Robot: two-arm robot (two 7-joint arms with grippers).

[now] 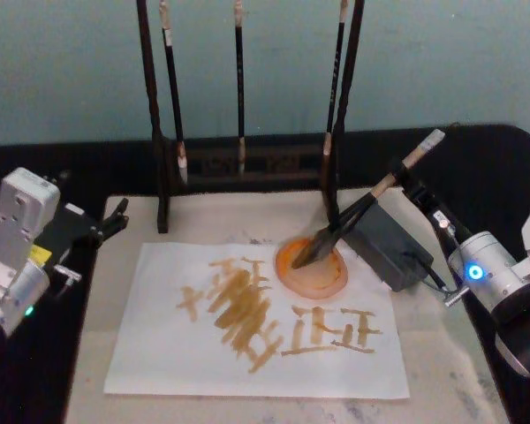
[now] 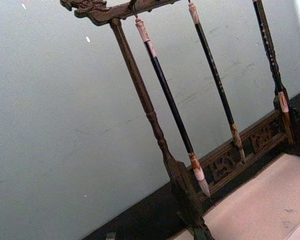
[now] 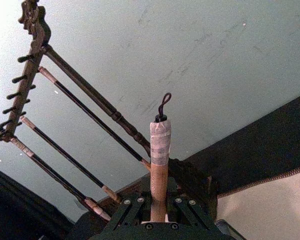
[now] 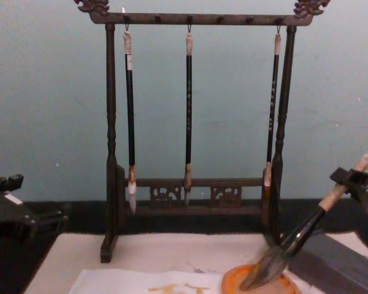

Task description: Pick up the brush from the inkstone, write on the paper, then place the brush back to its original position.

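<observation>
The brush (image 1: 358, 212) slants down to the left, its bushy dark head in a round orange dish (image 1: 322, 281) at the paper's far right corner. My right gripper (image 1: 412, 179) is shut on its tan upper handle, above a dark grey rectangular inkstone (image 1: 389, 252). In the right wrist view the handle (image 3: 160, 145) stands up between the jaws, cord loop at its taped end. From the chest, the brush (image 4: 306, 229) leans from my right gripper (image 4: 354, 179) into the dish (image 4: 233, 285). The paper (image 1: 159, 353) carries orange-yellow strokes. My left gripper (image 1: 115, 216) is parked at the table's left.
A dark wooden brush rack (image 1: 247, 163) stands behind the paper with three slim black brushes (image 4: 188, 110) hanging from it, close to the held brush. A beige felt mat (image 1: 442, 380) lies under the paper. The table beyond the mat is black.
</observation>
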